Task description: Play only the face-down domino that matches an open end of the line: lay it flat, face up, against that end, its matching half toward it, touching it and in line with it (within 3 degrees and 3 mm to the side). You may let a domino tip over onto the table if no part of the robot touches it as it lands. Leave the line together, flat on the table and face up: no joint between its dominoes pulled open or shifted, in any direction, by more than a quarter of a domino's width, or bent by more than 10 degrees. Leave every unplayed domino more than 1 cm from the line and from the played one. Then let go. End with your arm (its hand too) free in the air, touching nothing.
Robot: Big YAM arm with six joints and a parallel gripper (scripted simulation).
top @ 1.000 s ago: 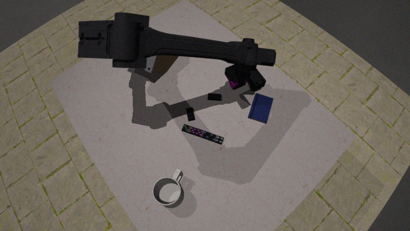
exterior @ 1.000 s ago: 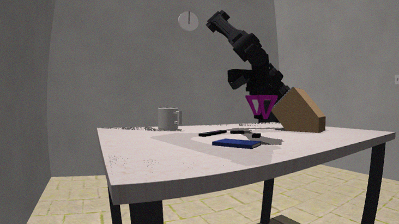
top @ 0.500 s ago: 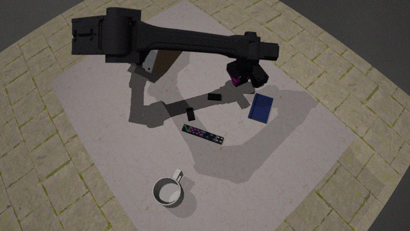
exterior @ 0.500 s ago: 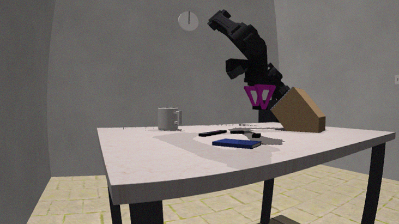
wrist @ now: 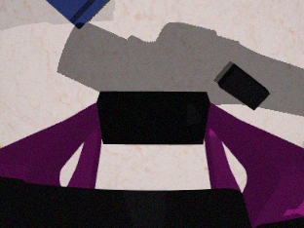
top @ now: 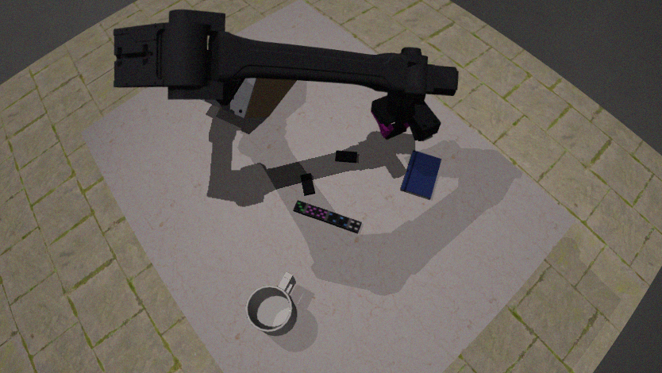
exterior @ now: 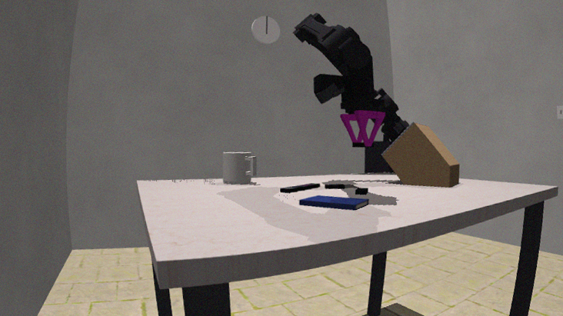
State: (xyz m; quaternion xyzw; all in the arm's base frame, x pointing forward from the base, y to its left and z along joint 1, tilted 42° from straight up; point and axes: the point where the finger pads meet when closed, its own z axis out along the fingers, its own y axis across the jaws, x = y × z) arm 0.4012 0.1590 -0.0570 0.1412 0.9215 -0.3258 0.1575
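Far left in the top view, the arm's dark base (top: 139,55) sits at the back corner of the pale table (top: 152,152), with a tan wedge-shaped block (top: 266,99) just beside it, partly under the long upper link. Lower down, near the front edge, a grey mug (top: 271,309) stands upright, well apart from everything else.

Toward the middle, the line of dominoes (top: 328,216) lies flat and face up, running diagonally; its coloured pips show green and magenta at the left end, blue and white at the right (the exact counts are too small to read). Just above its left end, close but not touching, a face-down black domino (top: 307,183) lies on the table. A second face-down domino (top: 346,156) lies further up and to the right, apart from the first and well apart from the line.

Right of these, the gripper (top: 392,128) hangs in the air well above the table, its magenta fingers pointing down. They stand about half open and are clamped on a black domino (wrist: 155,117), which spans the gap between them with its long side crosswise; its dark back faces the wrist camera. In the exterior view the gripper (exterior: 362,143) is clearly lifted off the surface.

Furthest right, a blue book (top: 421,174) lies flat, just below the gripper in the top view and near the second loose domino.
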